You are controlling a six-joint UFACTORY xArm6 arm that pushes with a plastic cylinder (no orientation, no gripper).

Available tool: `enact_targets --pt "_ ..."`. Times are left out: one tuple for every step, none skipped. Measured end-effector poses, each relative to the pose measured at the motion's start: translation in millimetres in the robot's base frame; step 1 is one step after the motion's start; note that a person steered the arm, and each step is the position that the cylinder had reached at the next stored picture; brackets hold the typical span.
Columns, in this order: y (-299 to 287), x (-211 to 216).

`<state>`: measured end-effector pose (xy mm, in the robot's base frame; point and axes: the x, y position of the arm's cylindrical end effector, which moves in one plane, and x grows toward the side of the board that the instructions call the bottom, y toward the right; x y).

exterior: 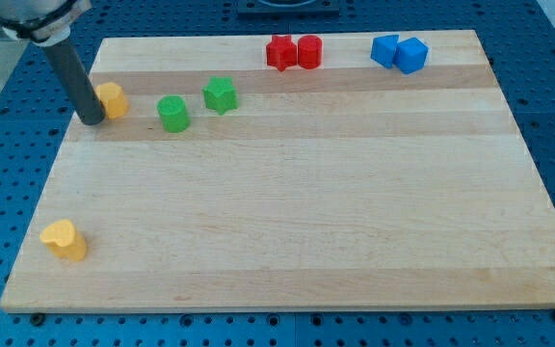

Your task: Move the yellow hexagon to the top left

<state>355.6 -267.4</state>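
Observation:
The yellow hexagon (113,99) sits near the board's upper left, close to the left edge. My tip (92,120) rests on the board just left of and slightly below the hexagon, touching or nearly touching its left side. The rod rises from there toward the view's top left.
A green cylinder (173,114) and a green star-like block (220,94) lie right of the hexagon. A red star (279,52) and red cylinder (309,51) sit at the top middle. Two blue blocks (400,52) sit at the top right. A yellow heart-like block (64,240) lies at the bottom left.

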Motion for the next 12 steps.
enact_targets --pt "0 -21" --pt "9 -22" --pt "25 -13" --pt "41 -11" --pt "42 -24" --pt "42 -42" --pt "43 -60" --pt "48 -80" --pt "49 -94" --pt "49 -94" --pt "49 -94" --pt "55 -89"
